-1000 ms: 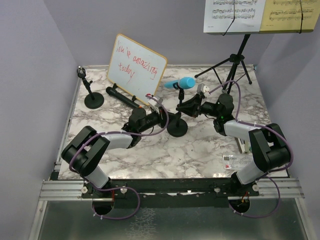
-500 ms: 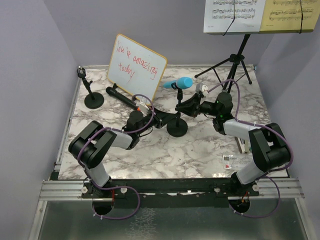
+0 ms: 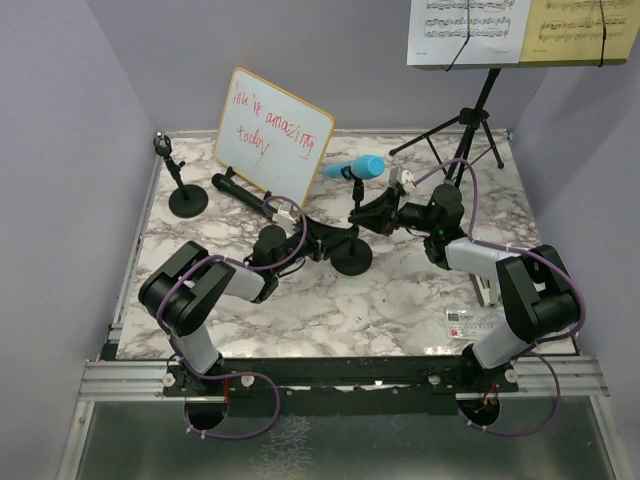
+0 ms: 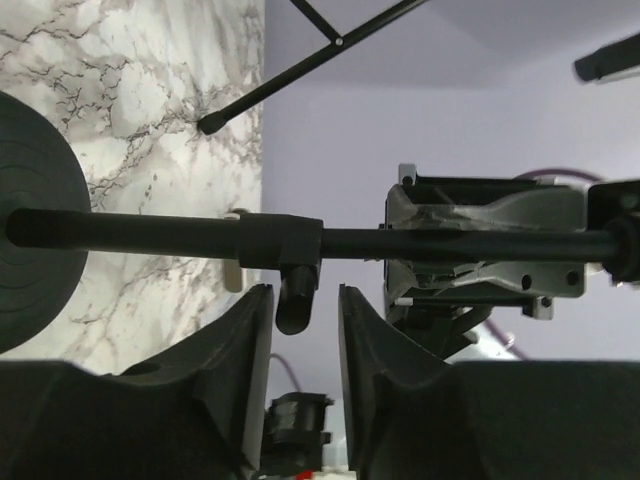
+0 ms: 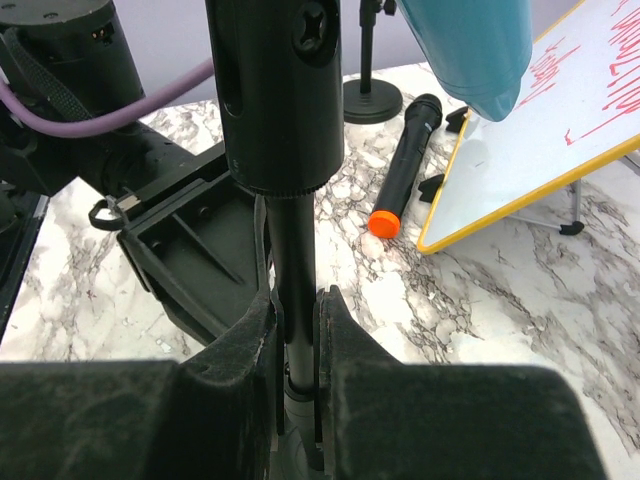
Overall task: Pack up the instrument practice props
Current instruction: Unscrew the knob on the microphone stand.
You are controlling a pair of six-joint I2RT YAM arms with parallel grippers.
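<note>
A: Top view, quick. Where is the left gripper (image 3: 331, 240)?
B: It's well above the table, with its tips just beside the stem of the middle mic holder (image 3: 353, 262), on the holder's left. I can't tell from up here whether it's open.
A: And the right gripper (image 3: 364, 216)?
B: It's on the same holder's stem, coming in from the other side. The blue microphone (image 3: 358, 167) sits in the clip just above those fingers.
A: Other props?
B: The black microphone (image 3: 245, 196) lies flat on the table (image 3: 400, 300), well left of both grippers, at the foot of the whiteboard (image 3: 275, 135). The second mic holder (image 3: 188, 200) stands upright further left. The music desk (image 3: 487, 95) is far behind the right fingers, with the white sheet (image 3: 468, 28) and yellow sheet (image 3: 585, 30) on it.
A: Left wrist?
B: The fingers are parted and clamp nothing. The stem runs across just past the tips, and its small knob (image 4: 293, 300) hangs into the gap. The round base is at one end of the stem. The right gripper is further along it.
A: Right wrist?
B: The fingers are closed on the stem, which is pinched between the pads. The blue microphone is above the tips. The black microphone lies on the marble beyond them, orange end nearer.
</note>
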